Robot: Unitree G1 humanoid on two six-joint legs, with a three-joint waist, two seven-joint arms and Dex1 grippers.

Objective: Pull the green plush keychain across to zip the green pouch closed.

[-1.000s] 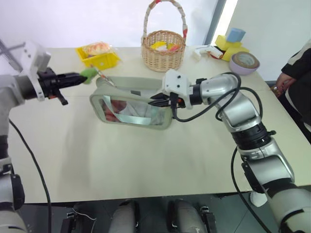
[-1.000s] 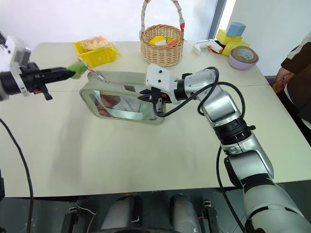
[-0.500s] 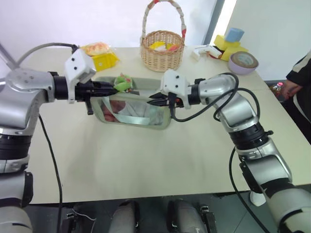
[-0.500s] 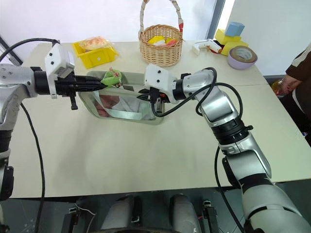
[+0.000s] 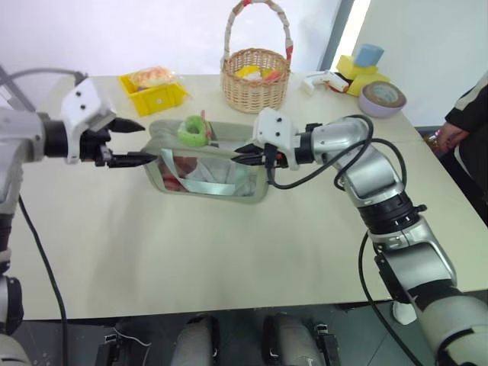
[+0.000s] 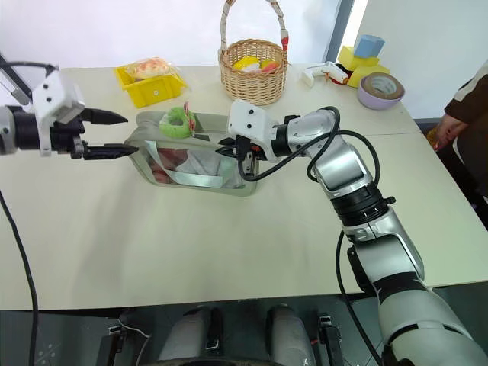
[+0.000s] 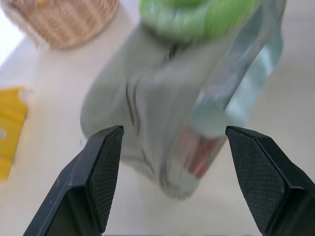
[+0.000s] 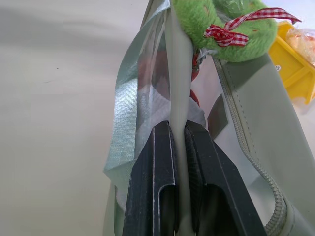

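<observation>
Green plush keychain [image 5: 192, 130] now released atop green pouch [image 5: 206, 177]; left claw [image 5: 136, 142] apart, right claw [image 5: 242, 153] clamped on pouch.

You've got a fuzzy plush green plush keychain [image 5: 193, 130] with checked ribbon, a matt soft-fabric green pouch [image 5: 210, 164] with glossy clear plastic window, a woven wicker basket [image 5: 256, 78], and a smooth matt table [image 5: 229, 252].

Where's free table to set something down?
Bare table along the near edge, in front of the green pouch. Also bare at far left, behind the left gripper. Crowded at the back: yellow tray, wicker basket, tape roll.
</observation>
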